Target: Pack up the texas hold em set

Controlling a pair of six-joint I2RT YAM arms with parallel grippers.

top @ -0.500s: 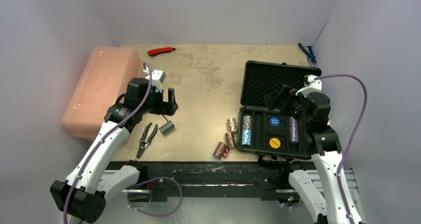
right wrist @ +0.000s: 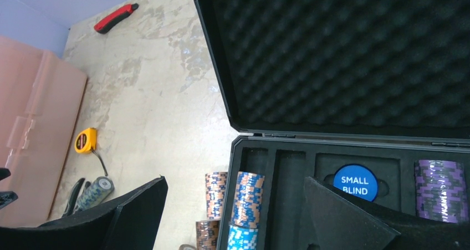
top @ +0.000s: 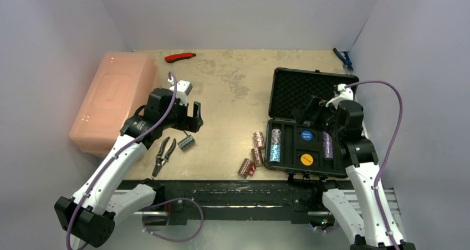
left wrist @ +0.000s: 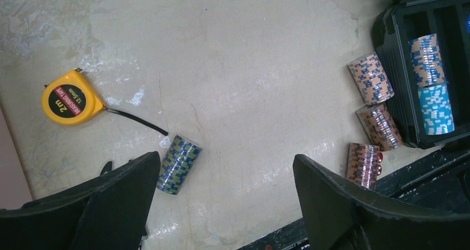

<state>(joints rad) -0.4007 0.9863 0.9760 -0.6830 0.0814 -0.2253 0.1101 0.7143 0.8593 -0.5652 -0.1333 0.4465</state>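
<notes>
**Q:** What sits at the left of the table (top: pixel 233 89)?
**A:** A translucent pink plastic box (top: pixel 113 103) lies along the left edge. Just right of it the left gripper (top: pixel 192 120) hovers, jaws spread wide with nothing between them. Beneath it lie black pliers (top: pixel 164 154) and a green-and-blue chip stack (top: pixel 186 143) on its side.

**Q:** Does the left wrist camera add anything?
**A:** Yes. It shows a yellow tape measure (left wrist: pixel 69 97) near that stack, which the arm hides from the overhead camera.

**Q:** And the middle?
**A:** A red utility knife (top: pixel 180 56) rests at the far edge. Nearer, three loose chip stacks (top: pixel 257 156) lie on their sides just left of the black case (top: pixel 299 89).

**Q:** Describe the case.
**A:** It lies open at the right, foam-lined lid laid back. Its tray holds an orange-and-blue stack (top: pixel 275 136), a light blue stack (top: pixel 274 153), a blue disc (top: pixel 306 134), a yellow disc (top: pixel 306 159) and a purple stack (top: pixel 327 143).

**Q:** And the right gripper (top: pixel 310 110)?
**A:** It hovers over the hinge, jaws wide, empty. Its wrist camera reads "SMALL BLIND" on the blue disc. The yellow disc shows only from overhead.
</notes>
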